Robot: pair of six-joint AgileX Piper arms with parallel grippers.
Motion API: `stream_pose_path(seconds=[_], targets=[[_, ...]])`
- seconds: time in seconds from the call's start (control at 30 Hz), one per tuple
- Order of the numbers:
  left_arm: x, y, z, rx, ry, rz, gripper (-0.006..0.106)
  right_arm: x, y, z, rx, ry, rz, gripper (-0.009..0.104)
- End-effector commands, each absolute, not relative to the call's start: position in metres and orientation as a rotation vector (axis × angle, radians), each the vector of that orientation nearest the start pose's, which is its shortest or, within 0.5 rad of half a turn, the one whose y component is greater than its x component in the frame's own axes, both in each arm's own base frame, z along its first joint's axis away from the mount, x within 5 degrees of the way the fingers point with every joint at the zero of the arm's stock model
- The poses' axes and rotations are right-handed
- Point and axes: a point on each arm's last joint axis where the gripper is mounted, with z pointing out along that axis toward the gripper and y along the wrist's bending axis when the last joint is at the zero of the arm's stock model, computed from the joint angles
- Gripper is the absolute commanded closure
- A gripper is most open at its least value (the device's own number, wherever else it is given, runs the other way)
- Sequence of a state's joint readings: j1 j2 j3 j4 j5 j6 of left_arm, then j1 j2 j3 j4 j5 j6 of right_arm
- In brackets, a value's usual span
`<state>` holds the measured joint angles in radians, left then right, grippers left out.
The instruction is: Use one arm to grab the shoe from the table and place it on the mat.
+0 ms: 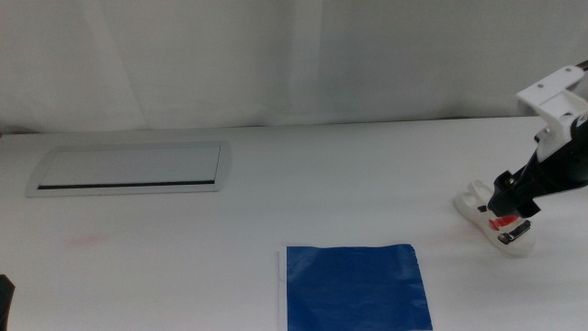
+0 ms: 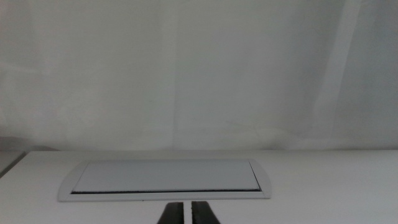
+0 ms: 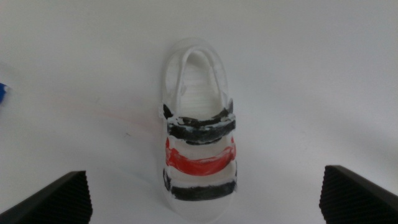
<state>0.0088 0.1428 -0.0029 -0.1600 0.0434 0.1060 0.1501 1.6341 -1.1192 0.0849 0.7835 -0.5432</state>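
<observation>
Shoe (image 1: pixel 489 217): in the middle view we find it lying on the table (image 1: pixel 276 193) close to the right edge, roughly midway between far and near edges, sole down. The right arm (image 1: pixel 560 152) reaches in from the right, and the right gripper (image 1: pixel 511 204) hangs directly over the shoe, covering a bit of its side; the white heel end, the red strap, a black strap and the white toe show past it. We cannot tell from here whether it touches the shoe. The mat (image 1: pixel 354 287) lies flat at the near edge of the table, near its middle, well apart from the shoe and toward the left of it. A grey-framed panel (image 1: pixel 130 167) sits set into the table toward the far left corner. A dark bit of the left gripper (image 1: pixel 5 299) shows at the near left corner.

Left wrist view: we see the left gripper (image 2: pixel 186 213) low over the table, its two jaws side by side with only a thin slit between them, together. Beyond lies the grey-framed panel (image 2: pixel 166 179), then a pale curtain backdrop (image 2: pixel 199 74).

Right wrist view: we look straight down on the shoe (image 3: pixel 199 149), with its white heel strap, two black straps and one red strap between them. The jaws of the right gripper (image 3: pixel 205 202) stand wide apart, one on each side of the shoe, neither touching it. A sliver of the blue mat (image 3: pixel 2 93) shows at the frame's edge.
</observation>
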Motion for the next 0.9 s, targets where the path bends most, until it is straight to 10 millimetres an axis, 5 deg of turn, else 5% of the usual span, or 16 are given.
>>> stream_pose_path(seconds=[0.0, 0.87], targets=[[0.068, 0.0, 0.19, -0.057, 1.683, -0.042, 0.102, 0.328, 0.055, 0.224, -0.909, 2.629, -0.004, -0.008], [0.068, 0.0, 0.19, -0.057, 1.683, -0.042, 0.102, 0.354, 0.058, 0.15, -0.953, 2.698, 0.006, -0.008]])
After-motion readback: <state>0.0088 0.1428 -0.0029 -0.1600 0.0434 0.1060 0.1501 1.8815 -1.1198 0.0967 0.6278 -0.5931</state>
